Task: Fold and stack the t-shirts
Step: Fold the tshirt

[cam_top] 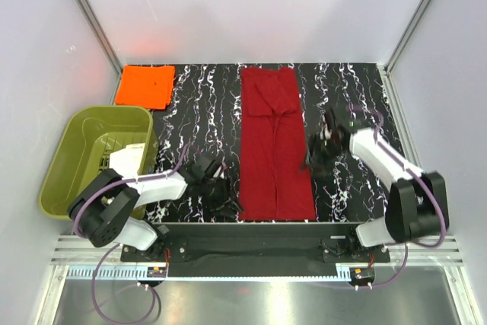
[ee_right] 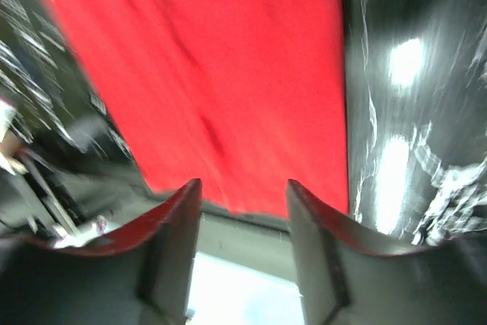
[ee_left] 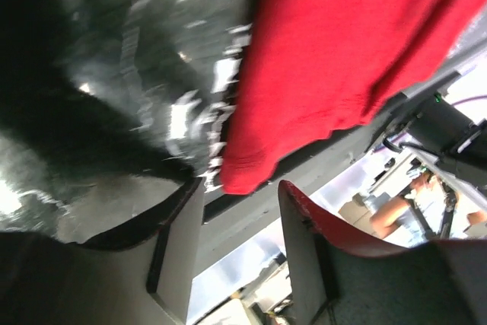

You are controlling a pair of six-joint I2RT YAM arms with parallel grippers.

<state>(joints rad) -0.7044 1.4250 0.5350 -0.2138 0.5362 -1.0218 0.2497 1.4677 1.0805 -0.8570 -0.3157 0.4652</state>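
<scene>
Red shirt [cam_top: 274, 146]: centre, flat
Orange shirt [cam_top: 144, 86]: 10 o'clock
Left gripper [ee_left: 240, 195]: 7 o'clock, fingers apart
Right gripper [ee_right: 243, 188]: 3 o'clock, fingers apart

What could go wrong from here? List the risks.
1. The red shirt has its near hem at the table edge; the open left end effector could drag that corner off.
2. The open right end effector sits midway up the shirt, the left at the near corner, so a fold could skew.
</scene>
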